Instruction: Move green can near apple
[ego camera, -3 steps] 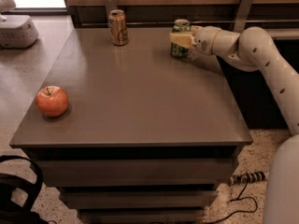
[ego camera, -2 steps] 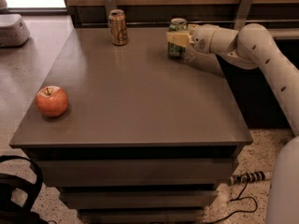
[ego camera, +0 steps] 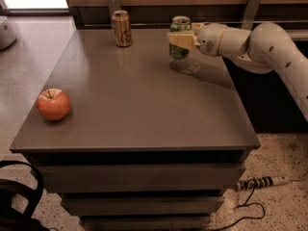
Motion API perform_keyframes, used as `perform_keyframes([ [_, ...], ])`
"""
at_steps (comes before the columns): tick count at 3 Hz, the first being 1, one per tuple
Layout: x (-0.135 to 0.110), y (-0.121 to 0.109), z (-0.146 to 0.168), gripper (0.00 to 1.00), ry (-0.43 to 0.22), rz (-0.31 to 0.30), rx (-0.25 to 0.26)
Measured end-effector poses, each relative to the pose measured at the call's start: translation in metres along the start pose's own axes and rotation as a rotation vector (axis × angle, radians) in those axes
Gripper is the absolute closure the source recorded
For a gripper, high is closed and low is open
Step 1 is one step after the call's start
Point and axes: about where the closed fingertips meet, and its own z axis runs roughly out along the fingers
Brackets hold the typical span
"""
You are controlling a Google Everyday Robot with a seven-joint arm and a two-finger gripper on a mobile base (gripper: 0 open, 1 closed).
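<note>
The green can (ego camera: 180,47) with its silver top is held upright in my gripper (ego camera: 179,38) at the back right of the grey table (ego camera: 144,105). The gripper's cream fingers (ego camera: 174,38) are shut around the can's middle, and the can hangs a little above the tabletop, with its shadow below. My white arm (ego camera: 260,47) reaches in from the right. The red-orange apple (ego camera: 53,104) sits near the table's front left edge, far from the can.
A gold-orange can (ego camera: 122,28) stands at the back of the table, left of the green can. A wooden wall panel with metal brackets runs behind. A power strip (ego camera: 262,182) and cable lie on the floor at the right; black straps (ego camera: 19,196) lie at bottom left.
The gripper has carried the green can slightly left and lifted it off the table. The apple and gold-orange can have not moved.
</note>
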Motion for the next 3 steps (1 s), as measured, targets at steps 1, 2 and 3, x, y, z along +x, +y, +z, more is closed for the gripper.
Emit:
perform_keyframes([
  [1,-0.004,0.037,-0.003,1.00,-0.030,-0.005,-0.047],
  [2,-0.004,0.086,0.000,1.00,-0.022,-0.021,-0.101],
  [3,-0.002,0.133,0.003,1.00,0.007,-0.041,-0.137],
])
